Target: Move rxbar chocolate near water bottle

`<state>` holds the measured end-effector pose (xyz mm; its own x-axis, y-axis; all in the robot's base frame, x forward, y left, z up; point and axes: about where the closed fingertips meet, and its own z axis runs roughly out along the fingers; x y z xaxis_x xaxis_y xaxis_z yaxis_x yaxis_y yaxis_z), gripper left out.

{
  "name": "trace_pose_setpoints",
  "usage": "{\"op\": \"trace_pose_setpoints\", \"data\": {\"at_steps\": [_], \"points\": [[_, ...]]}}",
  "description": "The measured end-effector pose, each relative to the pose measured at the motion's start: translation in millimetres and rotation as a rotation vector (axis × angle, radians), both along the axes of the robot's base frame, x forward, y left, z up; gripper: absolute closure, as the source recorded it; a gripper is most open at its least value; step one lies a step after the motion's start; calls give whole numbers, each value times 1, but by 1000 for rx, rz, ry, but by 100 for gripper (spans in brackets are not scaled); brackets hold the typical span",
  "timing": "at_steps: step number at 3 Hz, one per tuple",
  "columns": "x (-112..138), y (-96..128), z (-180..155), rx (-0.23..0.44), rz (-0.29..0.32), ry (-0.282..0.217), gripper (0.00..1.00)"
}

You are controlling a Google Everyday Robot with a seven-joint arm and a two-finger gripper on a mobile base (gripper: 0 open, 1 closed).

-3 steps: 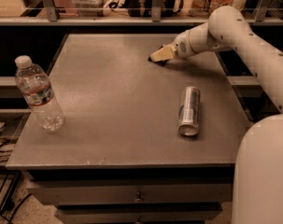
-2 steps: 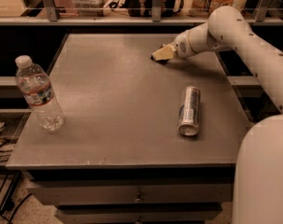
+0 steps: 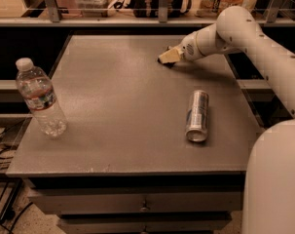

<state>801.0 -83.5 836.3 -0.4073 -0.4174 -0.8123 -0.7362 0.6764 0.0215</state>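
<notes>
The water bottle (image 3: 40, 99) stands upright near the table's left edge; it is clear plastic with a white cap and a red, white and blue label. My gripper (image 3: 168, 57) is low over the far middle of the table, its tan tip touching or almost touching the surface. A small dark sliver (image 3: 168, 64) shows just under the tip; it may be the rxbar chocolate, which is otherwise hidden by the gripper. The gripper is far to the right of the bottle.
A silver drink can (image 3: 197, 116) lies on its side at the table's right. The grey table (image 3: 122, 106) has drawers below its front edge. A railing and a shelf with clutter run behind the far edge. My white arm spans the right side.
</notes>
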Motion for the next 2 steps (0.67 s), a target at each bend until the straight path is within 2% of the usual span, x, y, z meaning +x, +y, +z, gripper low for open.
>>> {"op": "trace_pose_setpoints", "data": {"at_steps": [1, 2], "points": [[-12, 7, 36, -7, 46, -62, 100], [-30, 26, 67, -5, 121, -110, 100]]}}
